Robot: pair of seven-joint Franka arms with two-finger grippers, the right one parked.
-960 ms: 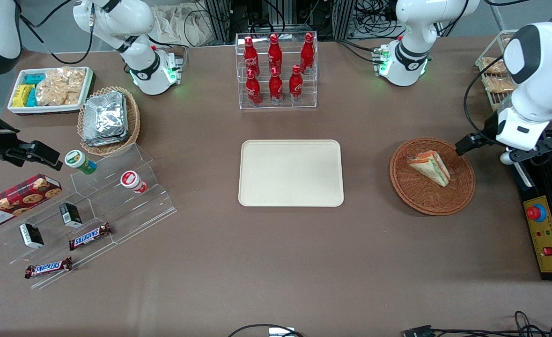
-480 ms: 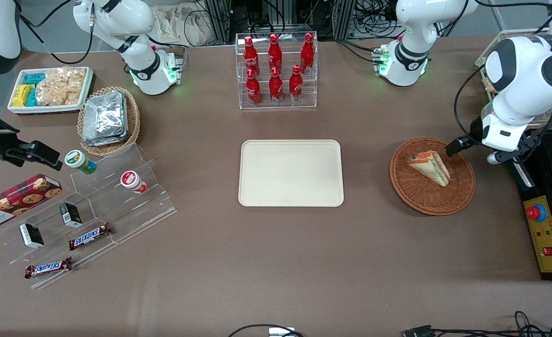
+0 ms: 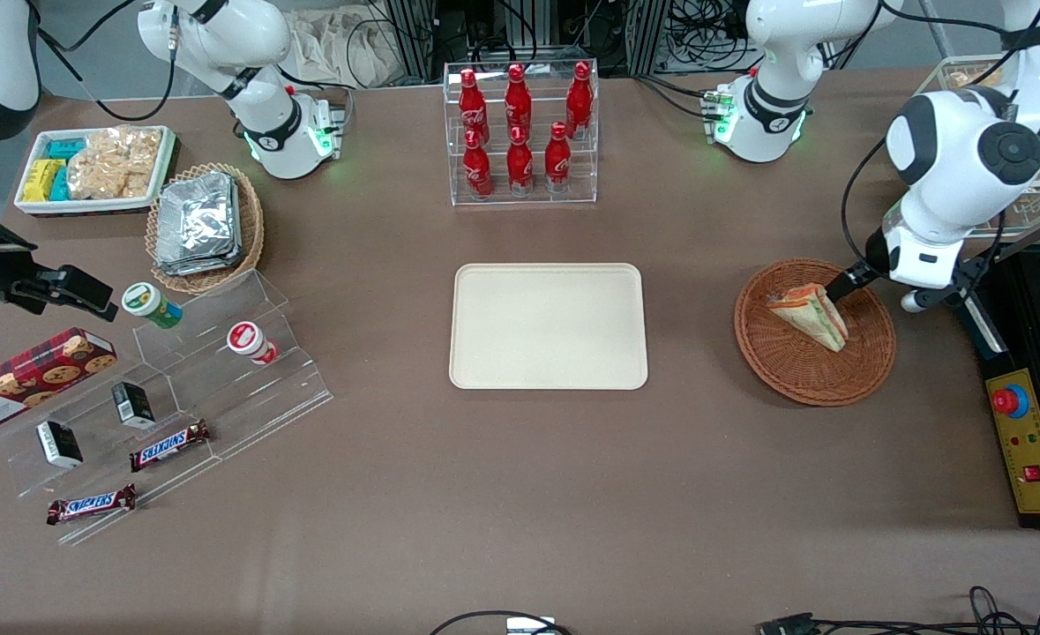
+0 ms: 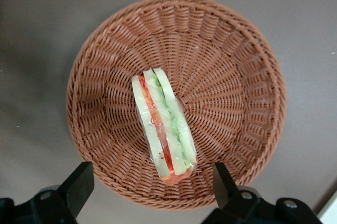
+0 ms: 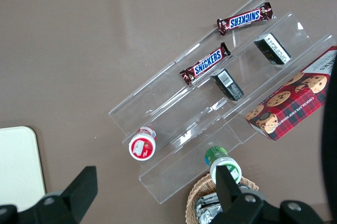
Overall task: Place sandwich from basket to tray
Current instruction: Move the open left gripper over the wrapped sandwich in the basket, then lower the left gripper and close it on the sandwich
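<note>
Hovering over basket (image 4: pixel 231 76) w/ fingers (image 4: pixel 79 184) spread wide, nothing held, the gripper (image 4: pixel 150 187) sits above sandwich (image 4: pixel 163 124), tray (image 3: pixel 548 326) well apart toward parked arm's end.

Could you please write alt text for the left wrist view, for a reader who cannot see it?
A wrapped triangular sandwich with green and red filling lies in a round reddish-brown wicker basket on a brown table, seen from directly above. The open gripper hovers over the basket's rim, its two dark fingers spread wider than the sandwich and touching nothing.
</note>
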